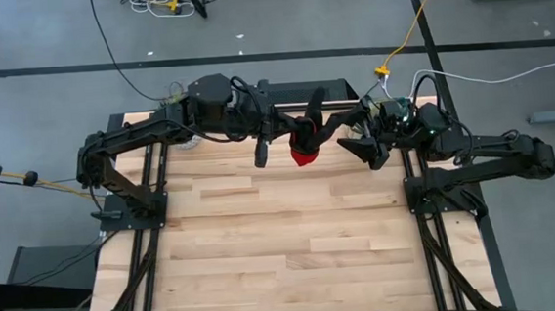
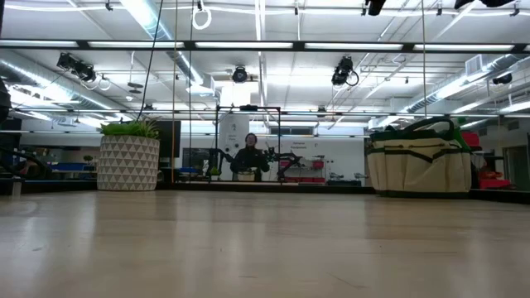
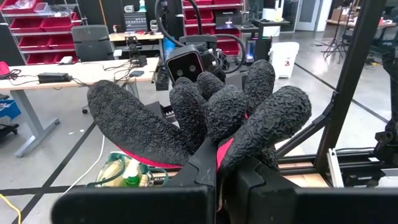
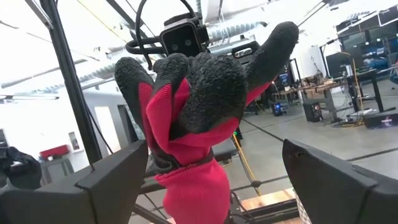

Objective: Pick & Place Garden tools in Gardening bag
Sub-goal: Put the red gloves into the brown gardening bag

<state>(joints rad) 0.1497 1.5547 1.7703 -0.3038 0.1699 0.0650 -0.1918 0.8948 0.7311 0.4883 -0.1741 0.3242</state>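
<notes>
Glove (image 1: 302,142), black with a red cuff, hangs up in the air between the two arms, over the far edge of the tabletop (image 1: 285,263). The left tool (image 1: 296,135) is shut tight on it, pinching the glove near the cuff, so the bumpy black fingers stick up in the left wrist view and the red cuff points down toward the wood. The right tool (image 1: 363,149) is just beside the glove, on its right side, with its two dark fingers spread wide and nothing between them. In the right wrist view the glove (image 4: 199,112) sits right in the middle of that wide gap, standing tall, cuff at the bottom and fingers at the top. So the glove's long way runs up and down, and the right tool faces it from the side. I think this is a hand-over, and the right tool must move in a little and close on the glove. The gardening bag (image 2: 419,161) stands on the far right side in the low view, nearer the right arm, and the plant pot (image 2: 129,161) stands on the far left.
</notes>
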